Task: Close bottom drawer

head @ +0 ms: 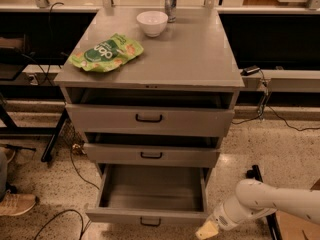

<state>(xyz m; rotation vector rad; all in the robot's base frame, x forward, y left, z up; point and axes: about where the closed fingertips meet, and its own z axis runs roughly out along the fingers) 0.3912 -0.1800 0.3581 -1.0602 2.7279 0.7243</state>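
The bottom drawer [150, 215] of the grey cabinet is pulled far out, its deep grey box empty and its small black bar handle [149, 221] at the bottom edge of view. My gripper [206, 230] hangs on the white arm [265, 201] at the lower right. It sits just right of the drawer's front right corner, low near the floor. Its yellowish tip is partly cut off by the bottom edge.
The top drawer [149, 118] and middle drawer [150, 155] stand slightly open. On the cabinet top lie a green snack bag [106, 52], a white bowl [152, 23] and a metal can [170, 4]. Cables run on the floor at left; a shoe [16, 203] shows at far left.
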